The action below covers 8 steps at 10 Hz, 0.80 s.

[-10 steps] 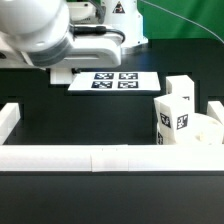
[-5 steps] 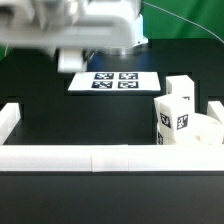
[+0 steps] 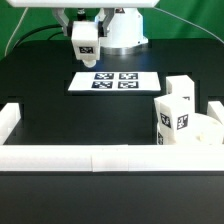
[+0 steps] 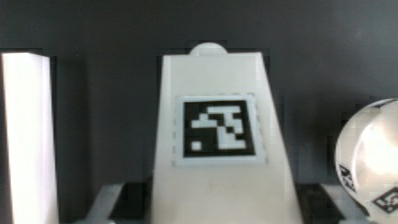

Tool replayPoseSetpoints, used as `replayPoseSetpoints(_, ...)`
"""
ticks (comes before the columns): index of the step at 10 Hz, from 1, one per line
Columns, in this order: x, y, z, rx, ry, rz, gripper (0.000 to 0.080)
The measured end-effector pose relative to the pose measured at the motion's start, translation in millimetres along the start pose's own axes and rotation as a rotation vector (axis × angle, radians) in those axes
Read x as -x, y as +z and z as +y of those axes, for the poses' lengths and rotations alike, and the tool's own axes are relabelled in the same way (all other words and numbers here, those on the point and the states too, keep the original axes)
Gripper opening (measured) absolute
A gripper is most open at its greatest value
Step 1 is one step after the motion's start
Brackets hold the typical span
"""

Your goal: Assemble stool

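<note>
Robot lab: black bench [image 3: 60,125], marker board [image 3: 82,84] w/ 4 tags.

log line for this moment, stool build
gripper: shut on leg block, apart from marker board | seat, other leg blocks: on table, exterior view's right

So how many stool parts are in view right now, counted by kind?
Leg blocks: 3, counting the held leg block in the claw
Seat: 1
Total: 4
</note>
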<state>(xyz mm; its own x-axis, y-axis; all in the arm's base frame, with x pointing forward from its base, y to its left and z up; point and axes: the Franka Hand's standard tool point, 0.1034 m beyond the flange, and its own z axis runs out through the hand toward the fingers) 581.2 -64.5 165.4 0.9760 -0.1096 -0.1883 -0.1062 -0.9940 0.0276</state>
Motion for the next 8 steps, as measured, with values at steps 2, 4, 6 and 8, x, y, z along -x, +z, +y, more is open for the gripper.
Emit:
replayPoseSetpoints(2, -4.4, -28.9, -69.5, 0.02, 0.024, 0.198, 0.0337)
replayPoseSetpoints(4, -16.4, -44.2, -109.2, -0.007, 0.046, 0.342, 0.0337)
replayPoseSetpoints(6, -17.3, -28.3, -102.3, -0.041, 0.078, 0.447, 0.0337)
replayPoseSetpoints(8, -18.1, -26.5, -106.7, -0.048, 0.071, 0.49, 0.0337)
